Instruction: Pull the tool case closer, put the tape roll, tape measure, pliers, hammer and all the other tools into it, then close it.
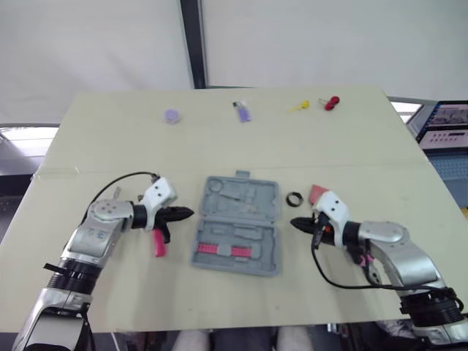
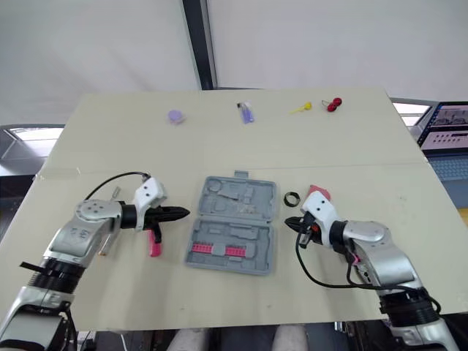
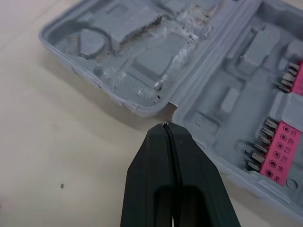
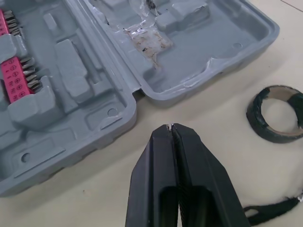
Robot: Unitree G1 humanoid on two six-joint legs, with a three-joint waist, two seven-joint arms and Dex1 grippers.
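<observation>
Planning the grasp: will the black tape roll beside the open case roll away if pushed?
Probably not: the tape roll lies flat, hole upward, so it should slide rather than roll. Its thin, hollow ring looks light and might deform slightly when pinched.

My left arm (image 1: 96, 235) and right arm (image 1: 398, 252) are silver-grey shells with white wrist blocks (image 1: 158, 194). My left gripper (image 1: 186, 213) and right gripper (image 1: 296, 222) have tapered black fingers (image 3: 151, 184). Thin black cables (image 1: 124, 178) loop off both.
</observation>
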